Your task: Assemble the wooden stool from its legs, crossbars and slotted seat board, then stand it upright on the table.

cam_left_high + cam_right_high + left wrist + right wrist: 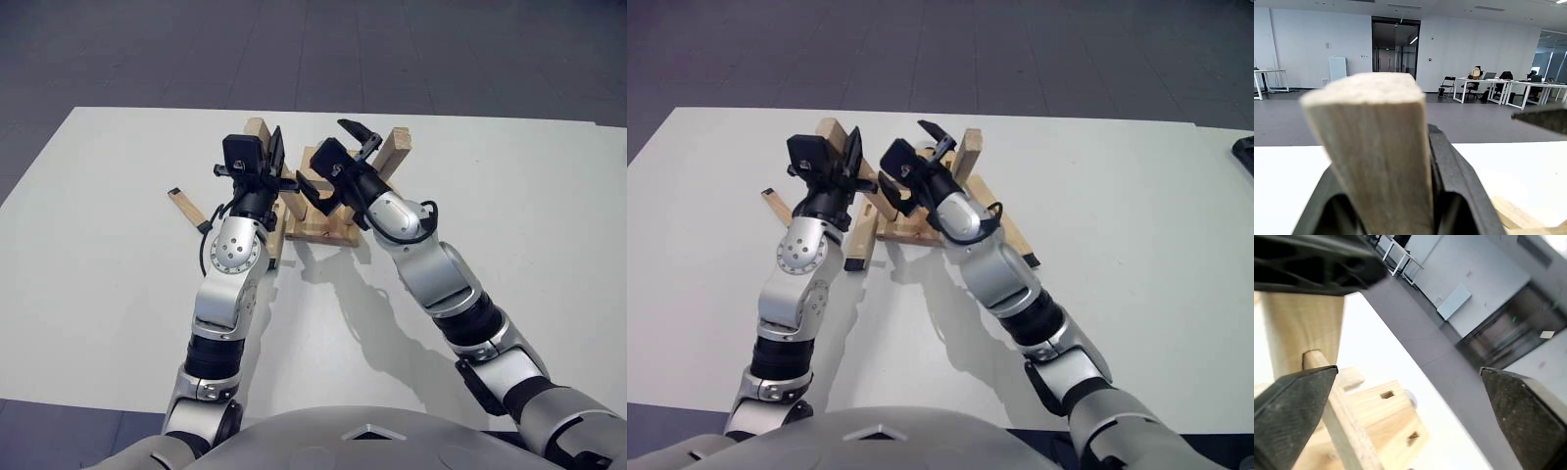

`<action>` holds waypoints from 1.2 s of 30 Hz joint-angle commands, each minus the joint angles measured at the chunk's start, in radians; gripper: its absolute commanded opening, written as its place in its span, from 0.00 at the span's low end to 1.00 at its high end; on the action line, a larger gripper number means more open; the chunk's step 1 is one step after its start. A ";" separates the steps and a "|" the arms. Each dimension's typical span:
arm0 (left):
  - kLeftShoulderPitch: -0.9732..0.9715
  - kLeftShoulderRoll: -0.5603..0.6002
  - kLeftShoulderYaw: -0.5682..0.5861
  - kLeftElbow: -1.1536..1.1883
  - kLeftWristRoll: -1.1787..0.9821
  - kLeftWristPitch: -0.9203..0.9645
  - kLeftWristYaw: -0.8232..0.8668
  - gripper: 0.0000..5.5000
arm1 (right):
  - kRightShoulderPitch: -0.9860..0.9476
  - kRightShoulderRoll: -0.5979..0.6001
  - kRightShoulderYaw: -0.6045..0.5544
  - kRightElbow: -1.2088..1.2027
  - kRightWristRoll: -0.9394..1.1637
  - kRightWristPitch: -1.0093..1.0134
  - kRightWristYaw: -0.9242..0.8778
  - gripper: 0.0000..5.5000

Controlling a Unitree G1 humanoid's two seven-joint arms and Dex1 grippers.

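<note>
My left gripper was clamped on a stool leg, my right gripper spread wide over the seat board, spare stick lying leftward on the bench.

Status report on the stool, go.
Left gripper shut on a leg. Right gripper open at the part-built stool. Loose stick lies off left.

Head pair looks down over the table — wrist cameras close-up.
</note>
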 commanded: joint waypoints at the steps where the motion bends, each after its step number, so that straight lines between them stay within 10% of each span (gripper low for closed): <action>1: 0.115 0.040 -0.011 0.085 0.047 0.065 -0.033 0.21 | 0.014 -0.006 0.013 0.053 -0.046 0.006 0.024 0.98; 13: 0.069 0.098 -0.069 0.146 0.100 0.113 -0.082 0.21 | -0.200 0.178 -0.565 -0.116 0.103 -0.322 -0.265 0.98; 36: -0.151 0.065 0.205 -0.185 -0.326 0.140 -0.288 0.93 | -0.165 0.187 -0.604 0.006 0.119 -0.374 -0.277 0.98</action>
